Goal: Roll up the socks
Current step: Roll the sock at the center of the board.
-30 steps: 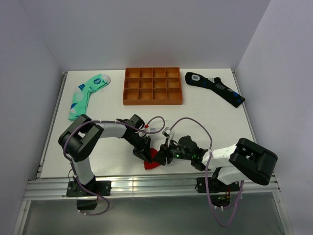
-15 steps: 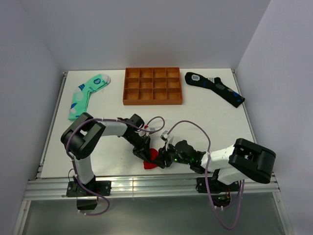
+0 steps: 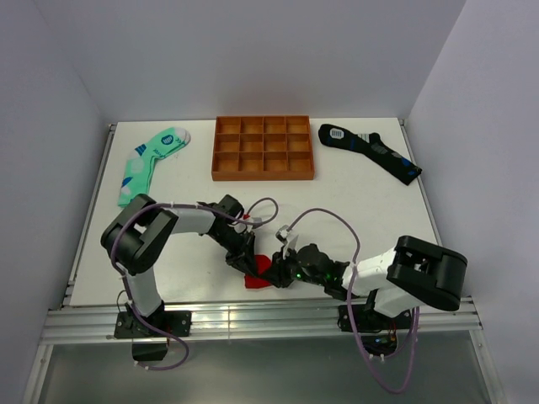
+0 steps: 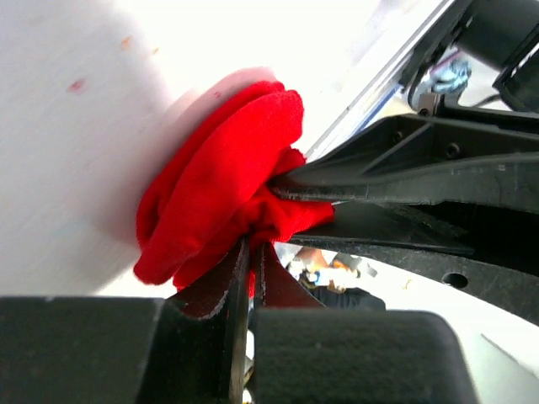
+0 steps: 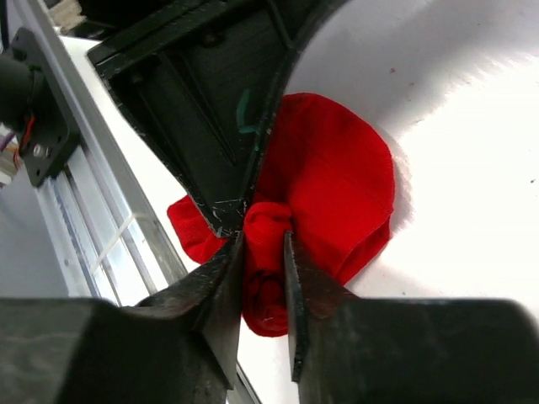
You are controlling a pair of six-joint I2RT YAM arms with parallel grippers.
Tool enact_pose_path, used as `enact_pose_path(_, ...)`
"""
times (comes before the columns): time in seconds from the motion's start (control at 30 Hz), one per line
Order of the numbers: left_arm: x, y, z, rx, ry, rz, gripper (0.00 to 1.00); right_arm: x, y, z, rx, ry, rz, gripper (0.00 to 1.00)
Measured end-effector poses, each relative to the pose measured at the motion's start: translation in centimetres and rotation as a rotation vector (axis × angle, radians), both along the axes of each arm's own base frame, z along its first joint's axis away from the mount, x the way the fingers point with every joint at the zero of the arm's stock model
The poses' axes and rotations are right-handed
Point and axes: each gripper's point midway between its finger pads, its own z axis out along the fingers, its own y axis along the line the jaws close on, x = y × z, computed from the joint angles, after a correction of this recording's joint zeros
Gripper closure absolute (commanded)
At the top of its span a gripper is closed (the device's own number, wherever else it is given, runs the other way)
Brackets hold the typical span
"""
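A red sock [image 3: 259,274] lies bunched near the table's front edge, between my two grippers. In the left wrist view the red sock [image 4: 219,181] is a folded wad, and my left gripper [image 4: 250,252] is shut on a thin fold of it. In the right wrist view my right gripper [image 5: 264,244] is shut on a rolled bunch of the red sock [image 5: 337,181]. The two grippers [image 3: 244,259] [image 3: 285,271] meet tip to tip at the sock. A green patterned sock [image 3: 147,162] lies at the back left. A dark blue sock [image 3: 369,150] lies at the back right.
An orange wooden tray [image 3: 262,148] with several compartments stands at the back middle. The metal rail of the table's front edge [image 3: 253,316] runs just below the red sock. Purple cables loop over both arms.
Both grippers have shifted slightly left along the front edge with the red sock between them. The right arm has stretched further toward the left gripper.
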Motion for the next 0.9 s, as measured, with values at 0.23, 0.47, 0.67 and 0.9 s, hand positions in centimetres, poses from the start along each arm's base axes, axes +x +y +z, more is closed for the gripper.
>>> enact_pose_path(0.23, 1.1, 0.6, 0.3, 0.024, -0.104, 0.106, 0.86, 0.8, 0.6, -0.3, -0.018, 0.072, -0.072, 0.85)
enact_pose_path(0.47, 3.5, 1.3, 0.6, 0.024, -0.326, 0.255, 0.77, 1.4, 1.8, -0.5, -0.089, 0.177, -0.122, 0.86)
enact_pose_path(0.67, 5.7, 2.8, 1.4, -0.002, -0.574, 0.435, 0.73, 1.3, 1.8, -0.6, -0.136, 0.268, -0.144, 0.85)
enact_pose_path(0.9, 5.7, 5.1, 1.4, -0.006, -0.8, 0.608, 0.69, 1.6, 2.1, -0.8, -0.213, 0.356, -0.14, 0.85)
